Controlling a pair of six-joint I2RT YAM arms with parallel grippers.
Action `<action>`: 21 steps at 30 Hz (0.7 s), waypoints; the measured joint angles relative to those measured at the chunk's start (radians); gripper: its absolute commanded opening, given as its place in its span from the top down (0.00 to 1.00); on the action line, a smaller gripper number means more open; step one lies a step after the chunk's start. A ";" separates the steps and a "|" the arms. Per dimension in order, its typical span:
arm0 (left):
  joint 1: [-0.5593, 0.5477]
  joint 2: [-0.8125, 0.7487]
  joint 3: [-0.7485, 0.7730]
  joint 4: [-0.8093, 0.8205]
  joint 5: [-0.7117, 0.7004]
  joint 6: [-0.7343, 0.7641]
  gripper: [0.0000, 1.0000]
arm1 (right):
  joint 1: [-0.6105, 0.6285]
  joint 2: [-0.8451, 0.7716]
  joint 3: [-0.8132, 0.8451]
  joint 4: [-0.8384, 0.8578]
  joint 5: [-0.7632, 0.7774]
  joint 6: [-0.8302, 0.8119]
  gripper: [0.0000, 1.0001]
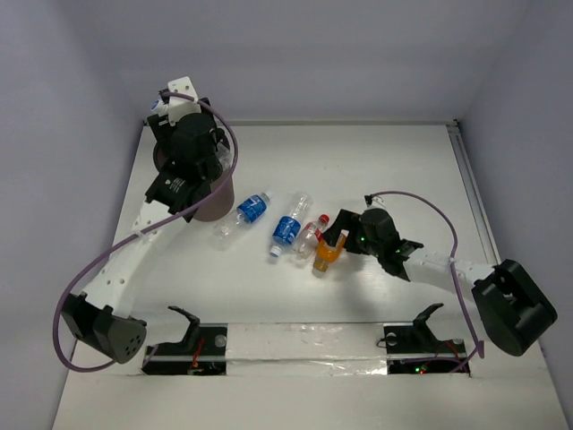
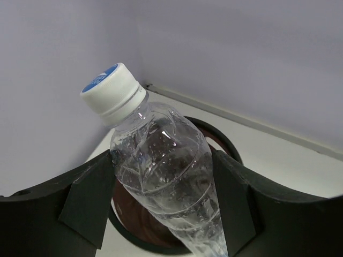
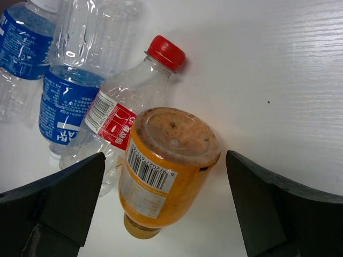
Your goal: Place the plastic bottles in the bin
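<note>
My left gripper [image 1: 172, 116] is shut on a clear bottle [image 2: 161, 166] with a white cap, held tilted above the open mouth of the dark brown bin [image 2: 228, 144]. In the top view the bin [image 1: 217, 202] stands at the far left, partly hidden by the arm. My right gripper [image 1: 333, 238] is open, low over the table, its fingers [image 3: 69, 193] either side of the orange bottle [image 3: 166, 176], not touching it. Next to it lie the red-capped bottle [image 3: 134, 101] and two blue-labelled bottles [image 3: 67, 101] [image 3: 21, 43]. From above they form a row [image 1: 288, 228] [image 1: 253, 208].
The orange bottle [image 1: 327, 253] and red-capped bottle [image 1: 309, 237] touch side by side. A raised rail [image 1: 470, 179] runs along the table's right edge. Walls close the back and left sides behind the bin.
</note>
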 measured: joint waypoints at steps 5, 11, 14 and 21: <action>0.008 0.001 -0.085 0.081 -0.059 0.072 0.59 | 0.000 0.005 -0.011 0.003 0.005 0.000 0.02; 0.008 0.035 -0.154 0.167 -0.101 0.146 0.58 | 0.000 0.004 -0.012 0.004 0.018 0.000 0.03; 0.008 0.058 -0.183 0.206 -0.120 0.175 0.58 | 0.000 0.004 -0.012 0.006 0.019 0.000 0.04; 0.008 0.094 -0.223 0.263 -0.120 0.185 0.24 | 0.000 0.004 -0.012 0.007 0.020 0.000 0.09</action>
